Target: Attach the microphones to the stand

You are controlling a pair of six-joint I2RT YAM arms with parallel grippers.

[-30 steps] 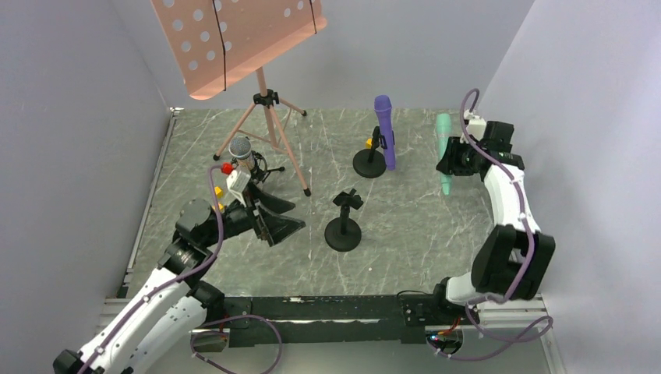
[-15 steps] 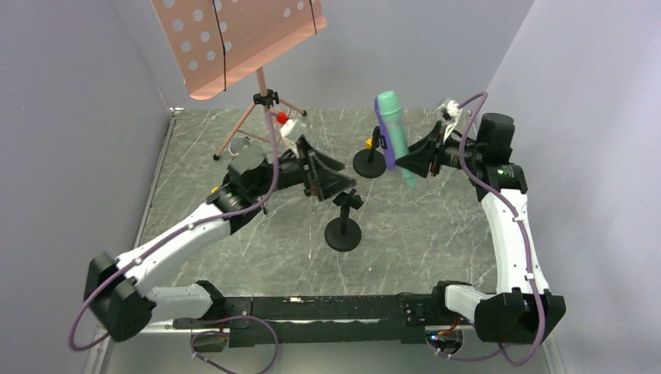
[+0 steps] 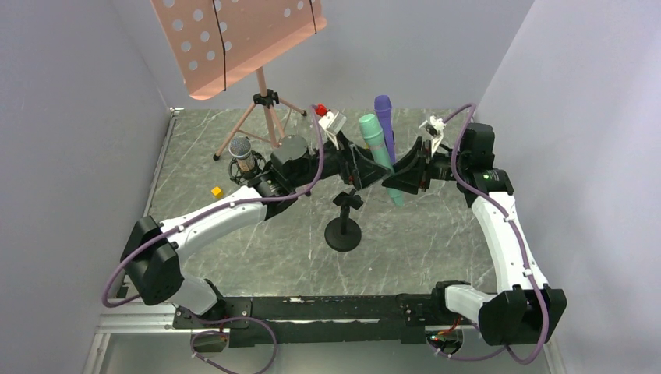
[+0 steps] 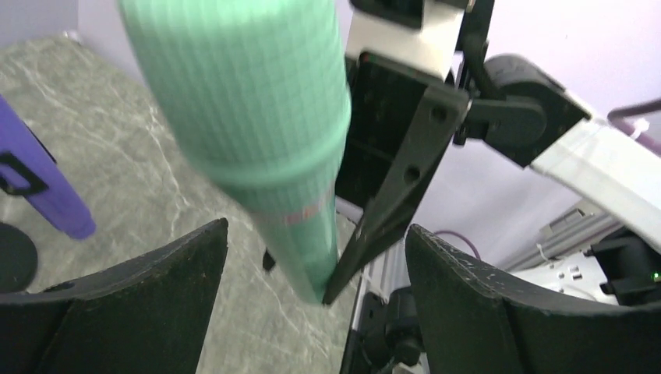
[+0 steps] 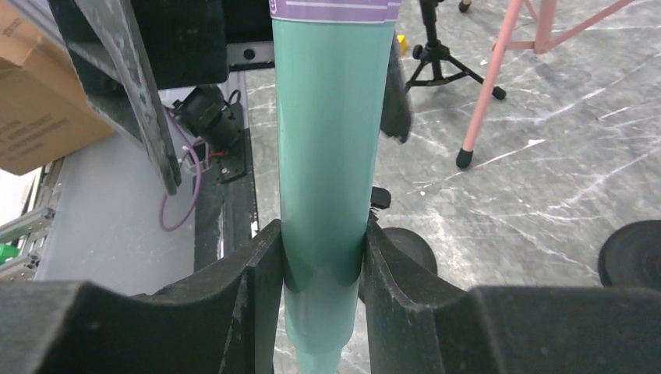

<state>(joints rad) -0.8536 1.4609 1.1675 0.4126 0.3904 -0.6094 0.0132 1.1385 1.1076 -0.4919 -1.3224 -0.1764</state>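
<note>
My right gripper is shut on the lower body of the mint-green microphone, holding it tilted in the air above the middle of the table. My left gripper is open, with its fingers standing either side of that microphone and a gap on both sides. An empty black stand is just in front of and below both grippers. The purple microphone stands upright behind. The bronze microphone with the silver head stands at the left.
A pink music stand on a tripod occupies the back left. A small yellow cube lies on the floor at the left. Grey walls close in the left, back and right. A cardboard box sits past the table's near edge.
My left arm has swung from the bronze microphone at the left across to the middle. My right arm has carried the green microphone leftward, between the left fingers.
</note>
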